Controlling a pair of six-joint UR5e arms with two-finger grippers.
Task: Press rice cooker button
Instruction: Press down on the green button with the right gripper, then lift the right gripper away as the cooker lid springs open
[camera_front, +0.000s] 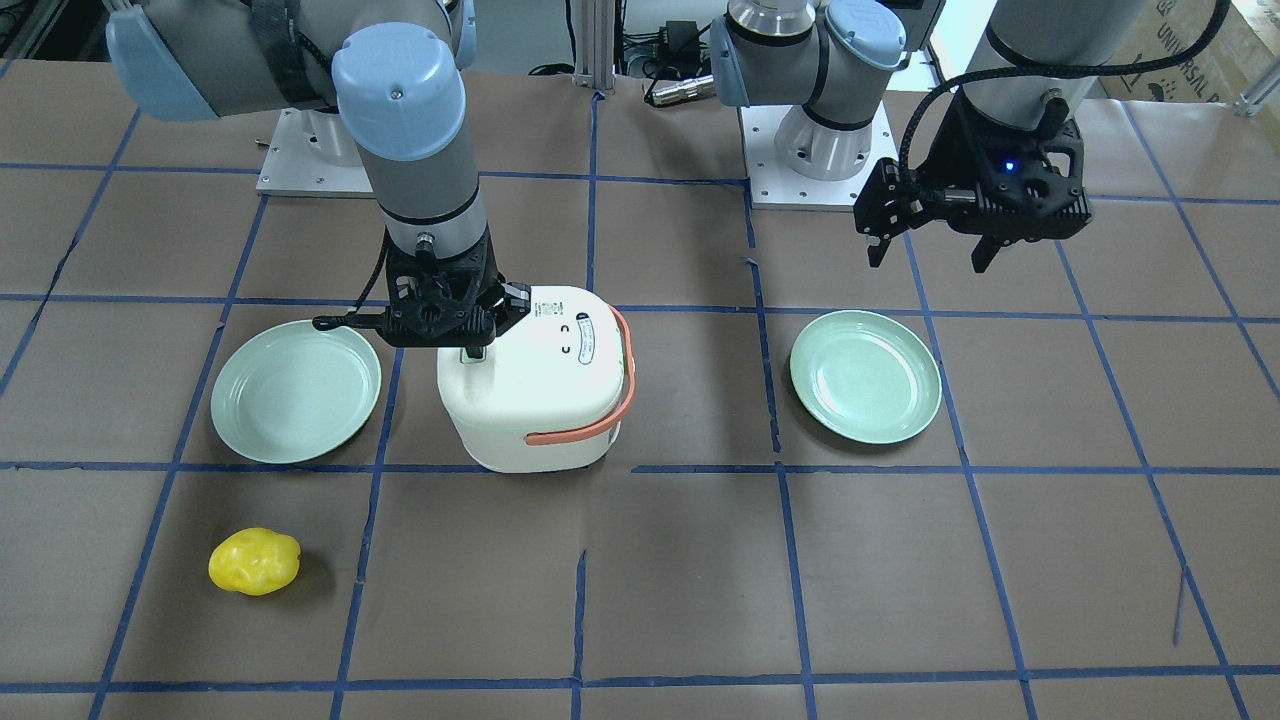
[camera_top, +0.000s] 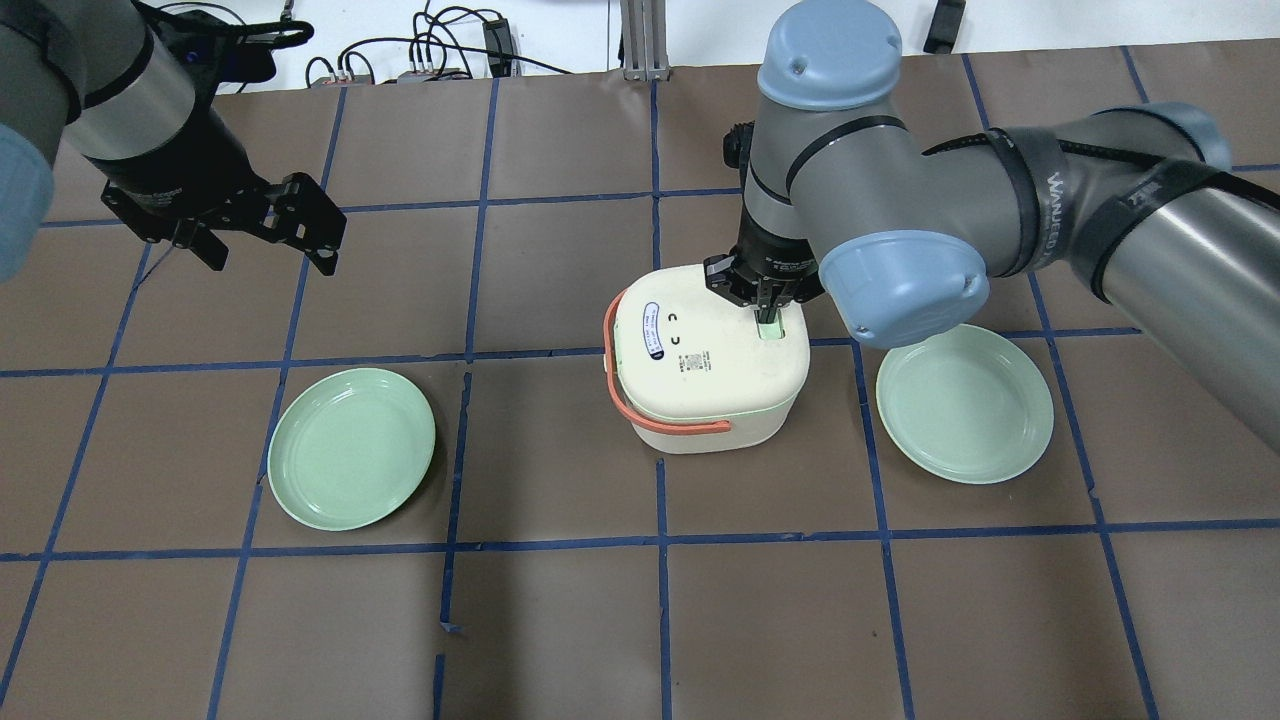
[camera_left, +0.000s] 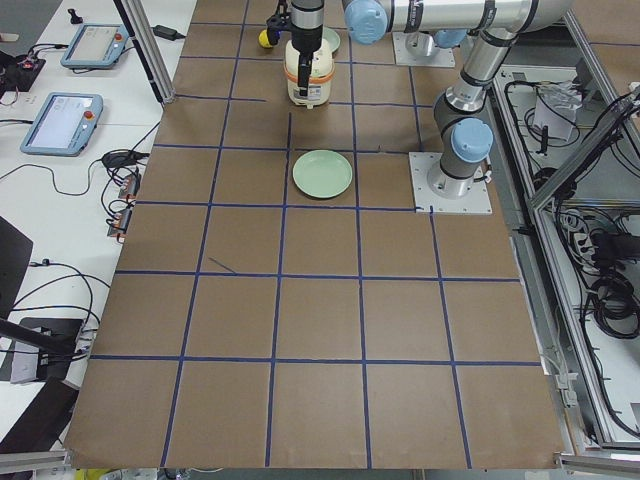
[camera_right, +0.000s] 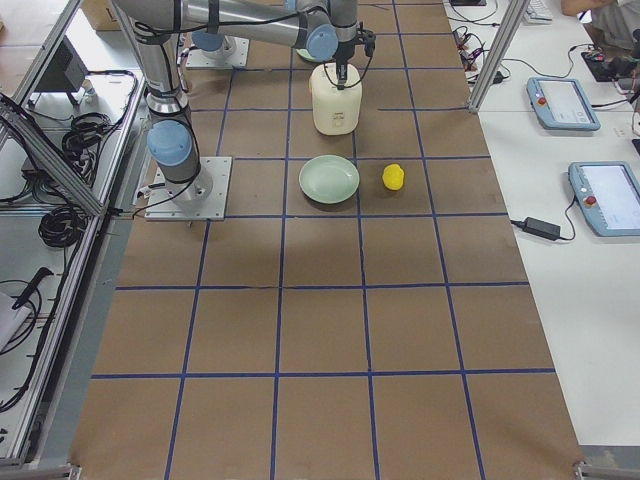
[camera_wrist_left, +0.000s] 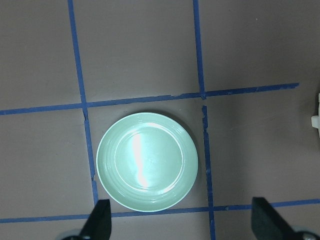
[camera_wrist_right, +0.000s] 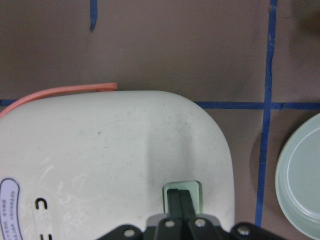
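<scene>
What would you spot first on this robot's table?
The white rice cooker with an orange handle stands mid-table, the shut right gripper tip-down on its pale green lid button. A pale green round plate lies on the robot's left, a second plate on its right, near a yellow lumpy object.

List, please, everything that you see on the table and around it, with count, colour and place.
table: 1, brown paper with a grid of blue tape, under everything
rice cooker: 1, white with orange handle, middle of the table
button: 1, pale green, on the cooker's lid, at the edge nearest the right plate
plates: 2, pale green, empty, one on the cooker's left side, one on its right
yellow fruit-like thing: 1, yellow, beyond the right plate, toward the operators' side
right claw: 1, black, shut, tips on the button
left claw: 1, black, open, in the air above the left plate
</scene>
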